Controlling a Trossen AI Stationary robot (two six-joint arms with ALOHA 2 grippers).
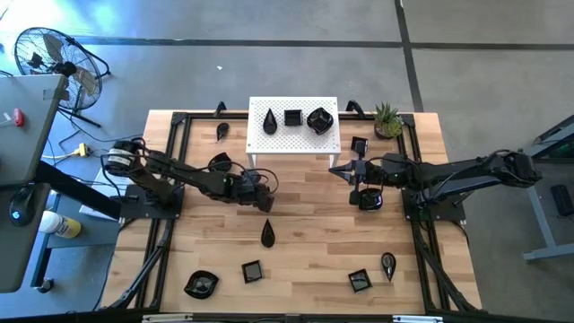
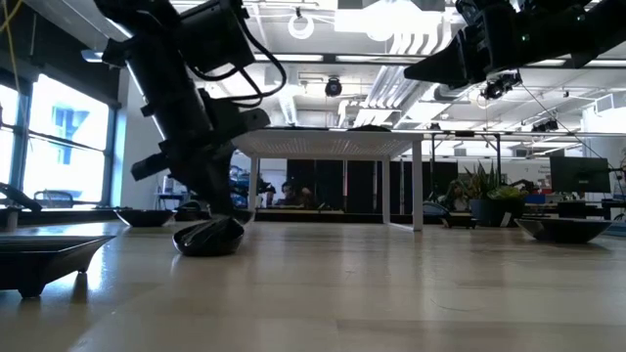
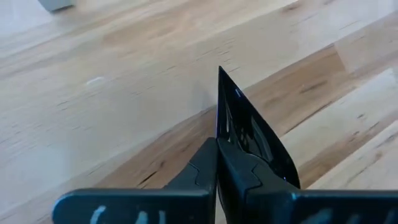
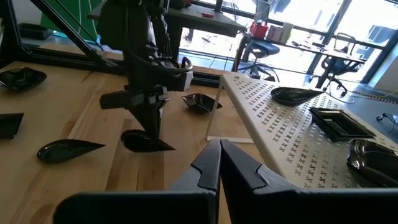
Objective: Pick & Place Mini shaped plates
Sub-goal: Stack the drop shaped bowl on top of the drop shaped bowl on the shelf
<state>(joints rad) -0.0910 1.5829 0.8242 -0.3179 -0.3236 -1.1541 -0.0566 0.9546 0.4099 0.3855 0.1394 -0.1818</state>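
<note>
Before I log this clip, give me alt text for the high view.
Seen from above: the left pincer grips a black dish on the wooden table before a white stand bearing three dishes. The right pincer hangs shut by the stand's corner; more dishes lie scattered around.

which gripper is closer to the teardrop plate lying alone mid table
Left. The left gripper, shut on a black plate, is right beside the teardrop plate; the right gripper is off by the white stand.
</note>
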